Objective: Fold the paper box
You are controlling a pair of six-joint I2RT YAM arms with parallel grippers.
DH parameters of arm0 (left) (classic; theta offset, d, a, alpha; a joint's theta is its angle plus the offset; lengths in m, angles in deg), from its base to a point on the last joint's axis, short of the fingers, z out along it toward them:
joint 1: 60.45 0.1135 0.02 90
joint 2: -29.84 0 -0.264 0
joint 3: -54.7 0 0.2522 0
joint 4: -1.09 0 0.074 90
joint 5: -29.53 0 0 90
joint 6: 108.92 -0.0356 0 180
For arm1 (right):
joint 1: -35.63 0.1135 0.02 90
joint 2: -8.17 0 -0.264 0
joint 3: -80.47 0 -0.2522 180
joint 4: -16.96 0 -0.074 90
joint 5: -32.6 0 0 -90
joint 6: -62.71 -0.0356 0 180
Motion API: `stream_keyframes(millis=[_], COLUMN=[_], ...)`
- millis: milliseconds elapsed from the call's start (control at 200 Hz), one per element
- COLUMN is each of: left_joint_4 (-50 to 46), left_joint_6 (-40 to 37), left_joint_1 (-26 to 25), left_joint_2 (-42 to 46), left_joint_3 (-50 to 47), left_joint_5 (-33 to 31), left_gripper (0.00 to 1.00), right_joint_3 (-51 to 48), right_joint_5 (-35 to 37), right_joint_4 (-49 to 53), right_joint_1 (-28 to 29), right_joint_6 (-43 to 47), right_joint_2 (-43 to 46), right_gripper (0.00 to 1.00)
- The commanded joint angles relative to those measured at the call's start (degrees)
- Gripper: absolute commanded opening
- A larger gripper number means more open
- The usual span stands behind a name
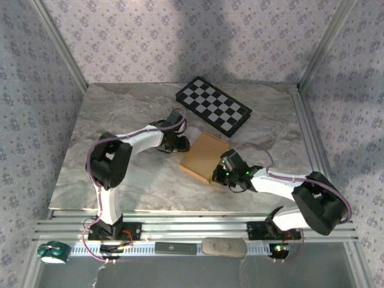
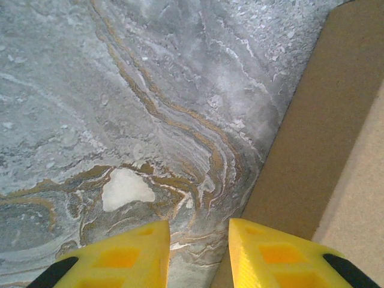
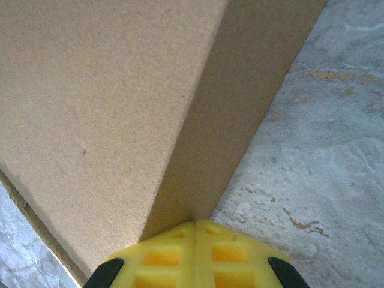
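Observation:
The paper box (image 1: 203,157) is a closed, shallow tan cardboard box lying flat at the middle of the marble table. My left gripper (image 1: 178,146) sits low at the box's far-left side; in the left wrist view its yellow fingers (image 2: 199,231) stand apart over bare marble, with the right finger close to the box's side wall (image 2: 318,138). My right gripper (image 1: 219,170) is at the box's near-right side. In the right wrist view it (image 3: 195,223) is shut, tips together against the box's side wall (image 3: 240,108), with nothing between them.
A black-and-white checkered board (image 1: 213,105) lies just behind the box. An aluminium rail (image 1: 307,129) runs along the table's right edge, and more rails cross the front. A green roll (image 1: 53,252) rests at the front left. Patterned walls enclose the table.

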Motion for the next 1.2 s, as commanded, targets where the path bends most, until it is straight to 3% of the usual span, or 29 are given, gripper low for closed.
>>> stream_keyframes(millis=[0, 230, 715, 964, 1194], left_joint_4=[-3.6, -3.9, 0.3, 2.5, 3.6], left_joint_6=[-0.4, -1.1, 1.8, 3.0, 4.0], left_joint_1=[-1.9, -1.1, -3.8, -4.0, -4.5], left_joint_2=[1.0, 0.6, 0.3, 1.4, 1.8], left_joint_3=[-0.9, -0.9, -5.3, -8.6, -9.7], left_joint_5=[2.4, 2.0, 3.6, 4.1, 4.8], left_gripper=[0.32, 0.32, 0.31, 0.31, 0.29], right_joint_3=[-2.6, -11.1, -10.4, -8.5, -8.4], right_joint_5=[2.1, -1.1, -6.2, -9.0, -7.0], right_joint_4=[0.3, -9.0, -25.9, -29.8, -31.5], right_joint_1=[0.1, -0.3, 0.3, 0.4, 0.3], right_joint_6=[-0.5, 4.2, 1.3, -1.7, -4.4], right_joint_2=[2.9, 7.0, 0.9, 1.3, 1.6], right_gripper=[0.05, 0.05, 0.03, 0.03, 0.03])
